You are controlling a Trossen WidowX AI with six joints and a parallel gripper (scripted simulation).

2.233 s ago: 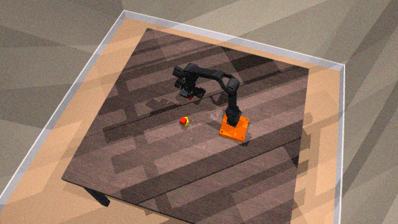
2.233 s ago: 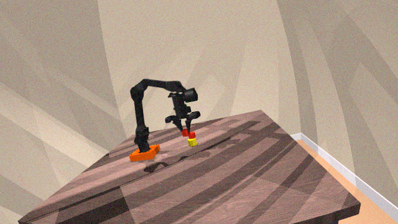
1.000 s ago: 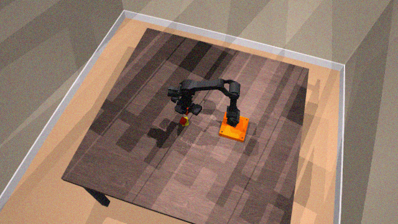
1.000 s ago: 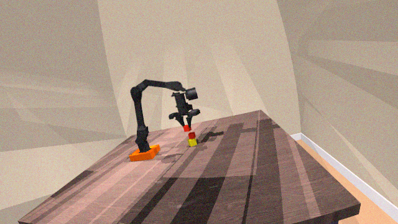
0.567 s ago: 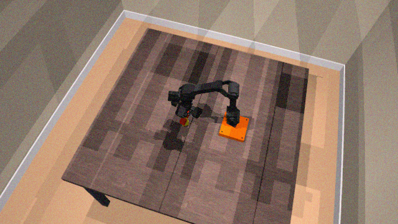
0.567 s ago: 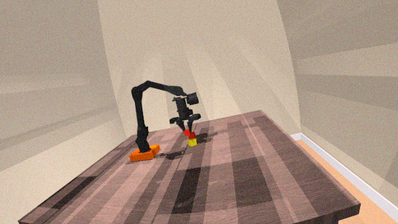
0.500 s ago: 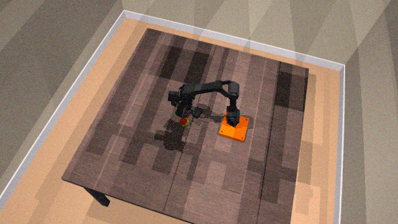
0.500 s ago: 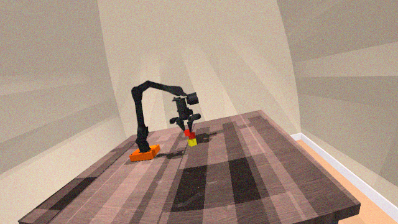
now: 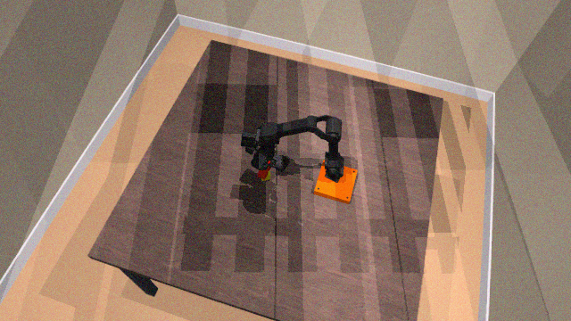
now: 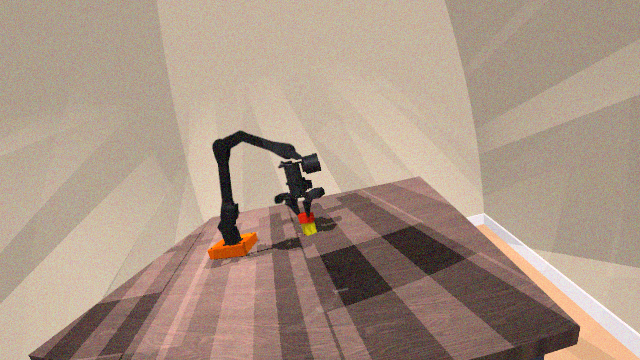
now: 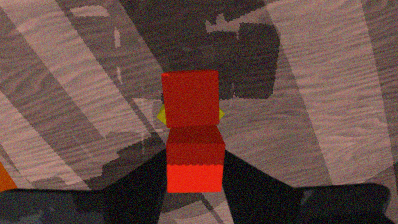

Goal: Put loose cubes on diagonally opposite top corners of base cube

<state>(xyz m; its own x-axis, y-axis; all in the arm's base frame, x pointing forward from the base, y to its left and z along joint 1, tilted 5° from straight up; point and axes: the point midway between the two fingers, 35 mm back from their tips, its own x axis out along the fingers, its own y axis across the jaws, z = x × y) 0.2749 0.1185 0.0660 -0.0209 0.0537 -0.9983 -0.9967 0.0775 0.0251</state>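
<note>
Two small plain red cubes and a yellow base cube [image 9: 267, 177] [image 10: 309, 229] [image 11: 161, 116] are seen w/ a matte black robot arm [image 9: 294, 128] [image 10: 224, 180]. One red cube [image 9: 268, 163] [image 10: 302, 217] [image 11: 195, 175] is pinched btwn the tapered fingers of the gripper [image 9: 268, 167] [image 10: 304, 214] [image 11: 194, 155]. The other red cube [image 9: 264, 173] [image 10: 310, 218] [image 11: 191, 99] is set on the yellow one, which is turned relative to it, so yellow corners are shown L & R in the wrist view. Flat faces & crisp edges are had by all three. In the wrist view the reds are lined up end to end; whether they are touching can't be told, nor whether the pinched cube is in contact w/ the yellow top.

The arm is mounted on a squarish orange base plate [image 9: 327, 192] [image 10: 220, 252], flat-topped, w/ small dark dots near its corners. The table [image 9: 312, 267] [image 10: 300, 300] [image 11: 345, 125] is surfaced in brownish, fine-grained wood, crossed by thin dark seams & blocky shadow stripes. Tan flooring [image 9: 156, 76] is edged by a pale skirting [image 9: 379, 69] [image 10: 530, 260]; beige walls [image 9: 526, 223] [image 10: 325, 75] are banded w/ light & shade. No brand, label or lettering can be read.
</note>
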